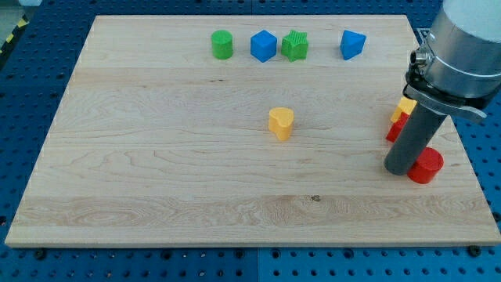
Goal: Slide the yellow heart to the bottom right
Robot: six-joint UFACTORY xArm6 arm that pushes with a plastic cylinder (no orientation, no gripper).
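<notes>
The yellow heart (281, 123) lies near the middle of the wooden board (156, 157). My tip (398, 170) rests on the board at the view's right, well to the right of the heart and a little lower. It stands just left of a red cylinder (427, 166), touching or almost touching it. The rod hides part of a red block (396, 128) and a yellow block (405, 106) behind it.
Along the view's top stand a green cylinder (222, 45), a blue cube (264, 46), a green star-shaped block (295, 45) and a blue block (352, 45). The arm's grey body (468, 47) fills the top right corner.
</notes>
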